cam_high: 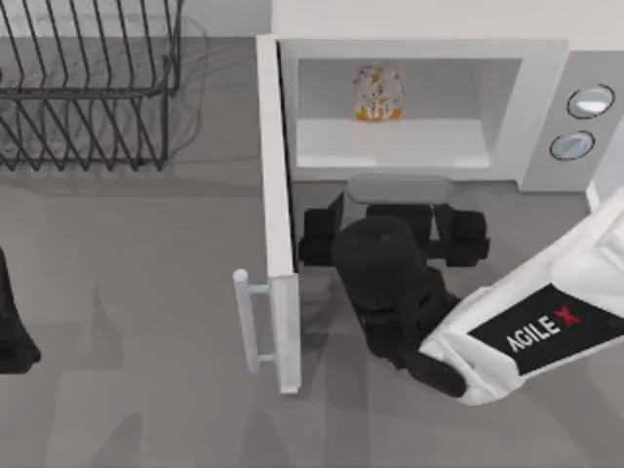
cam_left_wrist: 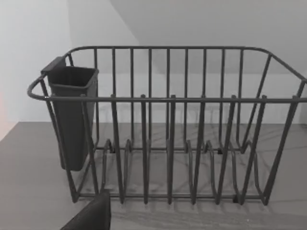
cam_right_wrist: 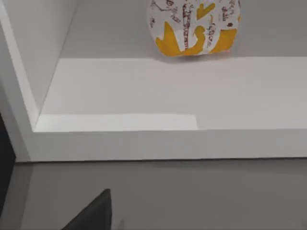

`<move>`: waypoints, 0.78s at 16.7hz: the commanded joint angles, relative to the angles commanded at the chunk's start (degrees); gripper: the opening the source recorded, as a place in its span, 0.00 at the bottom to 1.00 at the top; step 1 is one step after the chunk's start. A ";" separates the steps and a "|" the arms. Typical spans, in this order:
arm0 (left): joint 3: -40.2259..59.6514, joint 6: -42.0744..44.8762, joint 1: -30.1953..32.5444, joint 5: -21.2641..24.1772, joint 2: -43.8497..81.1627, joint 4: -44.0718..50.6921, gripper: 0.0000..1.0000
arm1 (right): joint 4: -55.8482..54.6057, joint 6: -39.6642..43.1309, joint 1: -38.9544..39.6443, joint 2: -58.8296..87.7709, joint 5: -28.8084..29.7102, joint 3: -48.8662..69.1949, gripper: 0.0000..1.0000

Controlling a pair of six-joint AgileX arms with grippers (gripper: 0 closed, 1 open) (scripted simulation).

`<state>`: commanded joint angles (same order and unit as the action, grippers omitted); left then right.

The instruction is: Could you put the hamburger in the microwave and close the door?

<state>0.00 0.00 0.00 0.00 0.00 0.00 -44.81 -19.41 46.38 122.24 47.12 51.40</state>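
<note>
The hamburger, sitting beyond the right gripper, is showing a pale cream wrapping speckled with small dark reddish marks over an orange-yellow lower band. The microwave is showing white, its interior paler, with a grey side panel carrying two round dials ringed in dark grey. The door is showing white, and its bar handle is pale. The right gripper is appearing black on a white arm bearing a black band with white lettering and a red mark. The wire rack is looking dark grey, as is its cutlery cup. The bench is showing plain mid grey.
</note>
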 joint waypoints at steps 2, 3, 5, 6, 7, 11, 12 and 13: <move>0.00 0.00 0.00 0.00 0.00 0.00 1.00 | 2.07 0.02 -0.05 -2.07 -0.10 0.78 1.00; 0.00 0.00 0.00 0.00 0.00 0.00 1.00 | 3.92 0.03 -0.06 -3.68 -0.14 1.27 1.00; 0.00 0.00 0.00 0.00 0.00 0.00 1.00 | 9.03 0.03 -0.06 -7.15 -0.17 2.23 1.00; 0.00 0.00 0.00 0.00 0.00 0.00 1.00 | 12.07 0.03 -0.06 -8.93 -0.19 2.68 1.00; 0.00 0.00 0.00 0.00 0.00 0.00 1.00 | 15.10 0.03 -0.07 -10.76 -0.22 3.13 1.00; 0.00 0.00 0.00 0.00 0.00 0.00 1.00 | 22.07 0.02 -0.01 -16.57 -0.27 5.27 1.00; 0.00 0.00 0.00 0.00 0.00 0.00 1.00 | 22.29 0.02 0.01 -16.79 -0.26 5.42 1.00; 0.00 0.00 0.00 0.00 0.00 0.00 1.00 | 22.29 0.02 0.01 -16.79 -0.26 5.42 1.00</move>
<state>0.00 0.00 0.00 0.00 0.00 0.00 -22.51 -19.40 46.38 105.45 46.86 56.83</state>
